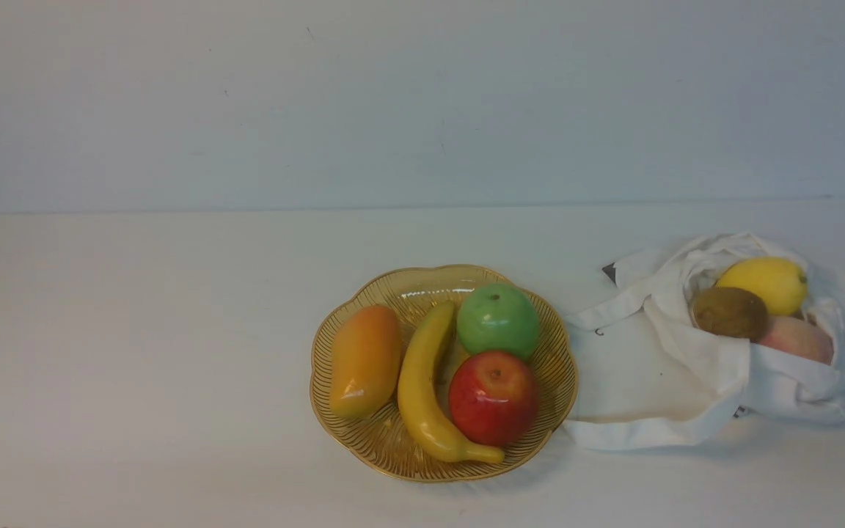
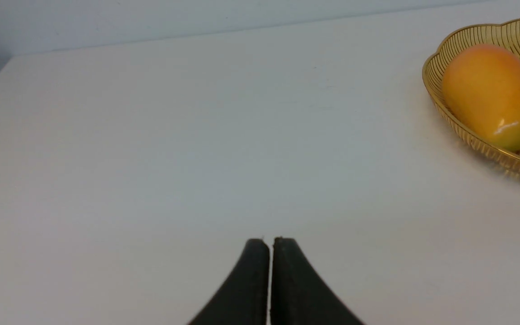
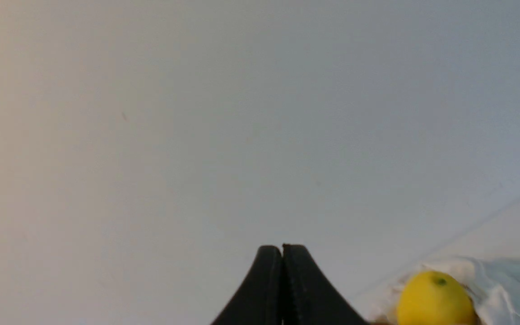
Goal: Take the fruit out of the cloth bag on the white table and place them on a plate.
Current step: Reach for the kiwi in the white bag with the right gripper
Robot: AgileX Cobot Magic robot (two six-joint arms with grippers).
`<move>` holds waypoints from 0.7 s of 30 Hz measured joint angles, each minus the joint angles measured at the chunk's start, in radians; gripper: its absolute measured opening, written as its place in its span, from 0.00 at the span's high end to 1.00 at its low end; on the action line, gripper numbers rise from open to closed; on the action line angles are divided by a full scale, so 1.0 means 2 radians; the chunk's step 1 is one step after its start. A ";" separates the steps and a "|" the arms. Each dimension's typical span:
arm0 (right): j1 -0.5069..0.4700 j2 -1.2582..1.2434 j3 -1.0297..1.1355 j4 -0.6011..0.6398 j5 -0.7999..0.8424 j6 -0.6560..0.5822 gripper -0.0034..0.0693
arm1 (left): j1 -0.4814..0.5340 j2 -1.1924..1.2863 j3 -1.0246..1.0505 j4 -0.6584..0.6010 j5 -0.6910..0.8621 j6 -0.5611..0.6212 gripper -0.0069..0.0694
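Nearest the robot on the counter [image 1: 136,367] sits the plate [image 1: 378,447], w/ mango [image 1: 365,359], banana [image 1: 422,396], red apple [image 1: 494,397] & green apple [image 1: 497,320] on it. Just right of it, at or nearly at the rim, the bag [image 1: 657,374] lies slumped, mouth open. Peach [image 1: 796,339], kiwi [image 1: 730,312] & lemon [image 1: 763,284] bunch together in the mouth, peach nearest, lemon farthest.

Step in hand, prob.: reach into the bag w/ the right arm for the next fruit. Kiwi looks the best pick, since it sits exposed at the mouth edge. Open wide before descending, come from above, close on the fruit's middle & avoid pinching cloth, or the bag lifts too. Fruit is glossy, so it may slip; grip firm. Plate is crowded; bare spots show at the far rim & near-left, so aim there.

L gripper [image 2: 270,241]: jaws closed to a hairline slit, holding nothing, over bare counter, well apart from the plate. R gripper [image 3: 282,248]: jaws pressed together, empty, not touching the lemon or the bag.
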 joint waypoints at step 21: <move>0.000 0.244 -0.247 -0.010 0.240 -0.204 0.97 | 0.000 0.000 0.000 0.000 0.000 0.000 0.92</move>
